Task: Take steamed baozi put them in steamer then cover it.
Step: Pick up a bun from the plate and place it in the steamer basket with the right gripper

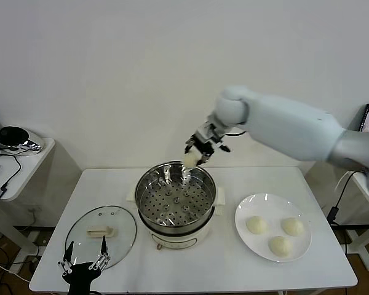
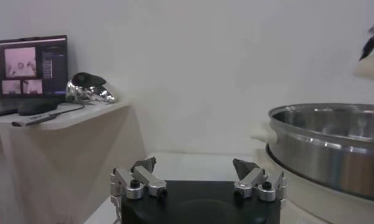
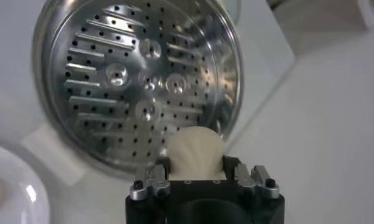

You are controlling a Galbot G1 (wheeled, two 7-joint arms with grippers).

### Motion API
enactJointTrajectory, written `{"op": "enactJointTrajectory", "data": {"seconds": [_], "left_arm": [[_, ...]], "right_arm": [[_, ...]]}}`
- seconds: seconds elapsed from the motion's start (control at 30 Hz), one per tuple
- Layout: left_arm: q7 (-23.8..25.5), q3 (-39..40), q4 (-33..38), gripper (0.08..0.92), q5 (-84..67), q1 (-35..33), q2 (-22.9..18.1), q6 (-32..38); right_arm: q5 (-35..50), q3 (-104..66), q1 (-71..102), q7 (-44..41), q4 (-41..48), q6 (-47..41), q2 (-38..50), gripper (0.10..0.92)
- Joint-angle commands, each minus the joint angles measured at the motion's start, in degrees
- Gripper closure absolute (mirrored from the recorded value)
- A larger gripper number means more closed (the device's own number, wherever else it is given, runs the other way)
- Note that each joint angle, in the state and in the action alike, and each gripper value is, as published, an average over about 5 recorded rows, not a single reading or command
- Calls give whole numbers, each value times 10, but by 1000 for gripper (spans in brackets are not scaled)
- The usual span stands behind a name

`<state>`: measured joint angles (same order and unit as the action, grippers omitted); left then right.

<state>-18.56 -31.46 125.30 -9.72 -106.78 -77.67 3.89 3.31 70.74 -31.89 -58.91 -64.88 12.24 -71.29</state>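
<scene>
right hand (image 3: 199,173) grips a round baozi (image 3: 196,152) above the steamer (image 1: 175,200); left hand (image 1: 83,263) spread wide.

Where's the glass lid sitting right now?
The cover lies flat on the table, left of the steamer in the head view, just ahead of the left gripper.

We count four baozi: three on the plate (image 1: 243,212), at (image 1: 256,225), (image 1: 292,226) and (image 1: 279,245), and one (image 1: 190,159) in the right gripper (image 1: 198,151). One steamer (image 1: 175,200), one cover (image 1: 101,236), one plate, two grippers, the left (image 1: 83,257) low by the table edge.
</scene>
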Motion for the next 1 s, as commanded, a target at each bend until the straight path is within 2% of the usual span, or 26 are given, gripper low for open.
{"op": "enactJointTrajectory", "data": {"seconds": [0.03,0.3,0.57,0.67,0.87,1.0], "left_arm": [[0,-2,3,177,-5,0,0,-1],[-1,-6,2,177,-6,2,-1,-1],[0,-5,6,177,-5,2,-2,-1],[0,-4,9,177,-4,0,-3,0],[-1,-3,15,177,-5,-2,-4,0],[-1,-4,17,177,-5,-2,-4,0]], "right_arm": [[-48,35,8,7,37,58,-75,474],[-141,34,53,31,76,121,-82,474],[-192,17,77,54,112,155,-107,462],[-209,14,84,60,128,165,-115,409],[-214,8,91,71,129,177,-121,252],[-196,5,58,72,102,173,-101,209]]}}
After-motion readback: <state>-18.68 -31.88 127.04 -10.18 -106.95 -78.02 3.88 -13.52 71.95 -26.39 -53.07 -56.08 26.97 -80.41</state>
